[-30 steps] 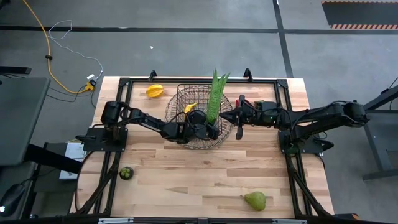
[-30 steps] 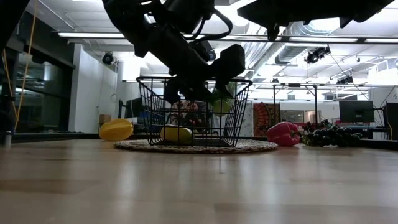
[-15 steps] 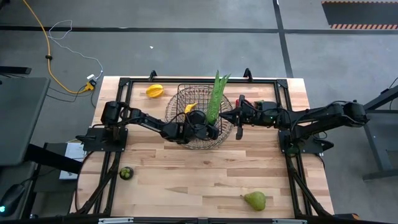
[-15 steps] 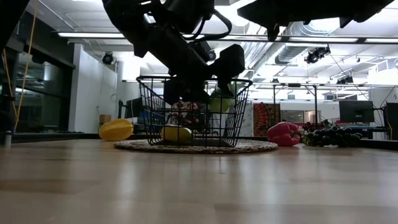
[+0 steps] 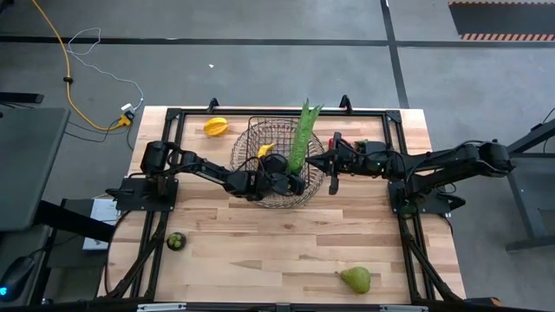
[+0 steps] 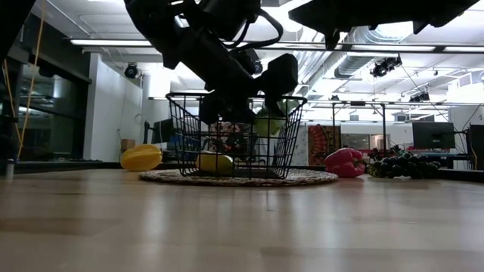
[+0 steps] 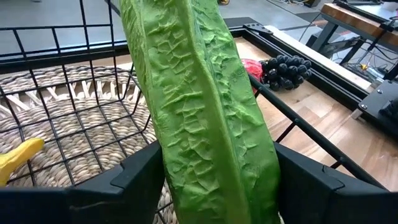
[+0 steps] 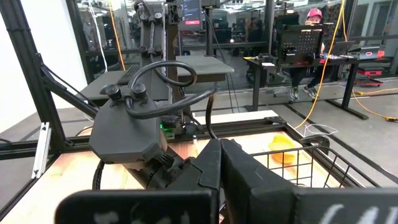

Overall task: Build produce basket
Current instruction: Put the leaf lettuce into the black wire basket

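Note:
The dark wire basket (image 5: 260, 165) stands on a round woven mat at the table's far middle, with a yellow banana (image 5: 265, 149) inside. My left gripper (image 5: 295, 180) is over the basket's right part, holding the long green leafy bunch (image 5: 302, 134), which fills the left wrist view (image 7: 199, 106). My right gripper (image 5: 310, 162) is shut and holds nothing, just right of the basket's rim; its closed fingers show in the right wrist view (image 8: 221, 155). My left gripper pinches the leafy bunch between its two fingers (image 7: 134, 171), which lie across it near its lower end (image 7: 186, 162). The bunch runs from the fingers out over the basket's far rim, its tip (image 5: 310, 107) toward the table's far edge, clear of the table.
A yellow star fruit (image 5: 215, 126) lies left of the basket. A red pepper (image 6: 344, 161) and dark grapes (image 6: 397, 164) lie to its right, under my right arm. A dark green round fruit (image 5: 176, 240) and a green pear (image 5: 355, 278) lie near the front edge.
The leafy bunch's free tip has swung a little toward the table's right while its held end stays in my left gripper over the basket.

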Robot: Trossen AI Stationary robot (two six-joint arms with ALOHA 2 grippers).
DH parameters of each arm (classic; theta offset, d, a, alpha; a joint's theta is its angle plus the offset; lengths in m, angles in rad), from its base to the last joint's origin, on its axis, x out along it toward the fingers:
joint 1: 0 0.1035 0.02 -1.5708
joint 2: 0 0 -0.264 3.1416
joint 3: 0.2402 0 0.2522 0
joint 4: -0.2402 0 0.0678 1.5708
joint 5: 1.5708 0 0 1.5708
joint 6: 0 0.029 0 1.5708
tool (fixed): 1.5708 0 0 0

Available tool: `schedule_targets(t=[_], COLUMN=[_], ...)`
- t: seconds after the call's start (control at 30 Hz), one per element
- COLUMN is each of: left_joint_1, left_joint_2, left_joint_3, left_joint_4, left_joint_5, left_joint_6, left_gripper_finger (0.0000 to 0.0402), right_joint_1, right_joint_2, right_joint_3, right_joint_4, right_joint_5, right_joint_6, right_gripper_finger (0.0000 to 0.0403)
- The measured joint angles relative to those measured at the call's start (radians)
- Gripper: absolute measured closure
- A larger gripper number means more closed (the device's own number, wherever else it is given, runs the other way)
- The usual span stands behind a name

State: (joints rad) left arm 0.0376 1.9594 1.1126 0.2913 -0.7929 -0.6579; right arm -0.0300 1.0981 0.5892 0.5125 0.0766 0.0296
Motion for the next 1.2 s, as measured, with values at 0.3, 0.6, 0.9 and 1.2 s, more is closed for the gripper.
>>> schedule_targets(t=[0.3,0.6,0.9,1.2], left_joint_1=[-0.002,-0.002,-0.002,-0.002], left_joint_2=[-0.001,-0.001,0.001,-0.003], left_joint_3=[0.0,0.0,0.0,0.0], left_joint_4=[-0.007,-0.003,-0.006,-0.009], left_joint_5=[-0.001,-0.002,0.0,0.003], left_joint_6=[0.051,0.103,0.123,0.116], left_gripper_finger=[0.0154,0.0153,0.0119,0.0101], right_joint_1=[0.0,0.0,0.0,0.0], right_joint_2=[0.0,0.0,0.0,0.0], right_joint_3=[0.0,0.0,0.0,0.0], right_joint_4=[-0.001,-0.001,-0.002,-0.008], right_joint_5=[0.0,0.0,0.0,0.0], right_joint_6=[0.0,0.0,0.0,0.0], right_gripper_finger=[0.0402,0.0402,0.0402,0.0402])
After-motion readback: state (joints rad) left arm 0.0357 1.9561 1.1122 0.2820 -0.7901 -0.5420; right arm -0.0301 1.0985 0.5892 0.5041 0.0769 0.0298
